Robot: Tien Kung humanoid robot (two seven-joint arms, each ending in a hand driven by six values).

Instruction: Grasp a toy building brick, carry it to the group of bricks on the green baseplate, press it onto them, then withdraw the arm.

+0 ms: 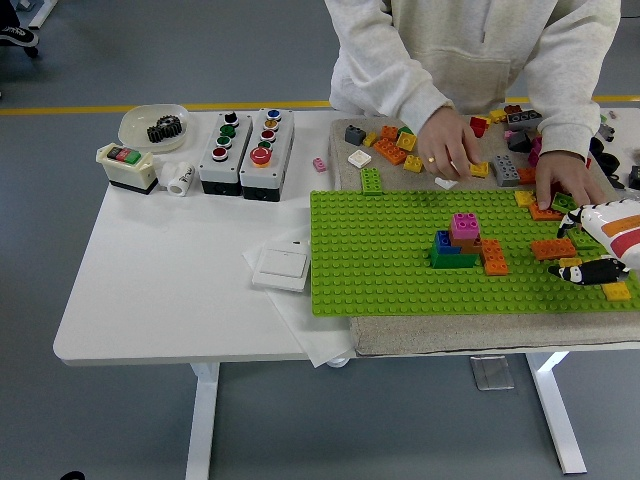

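The green baseplate [390, 250] lies on a beige cloth at the table's right. Near its middle stands the group of bricks [465, 245]: a pink one on top, with blue, green and orange ones around it. My right hand [570, 248], white with orange stripes and black fingers [592, 270], reaches in from the right edge over the plate. Its thumb and fingers are spread on either side of an orange brick [553, 248] lying on the plate, without clearly gripping it. The left arm is out of sight.
A person stands at the far side, one hand [448, 150] over the loose bricks [400, 145] on the cloth, the other [565, 185] just beyond my right hand. Two button boxes [246, 150], a bowl with a gear [153, 125] and a white switch [282, 265] sit at the left.
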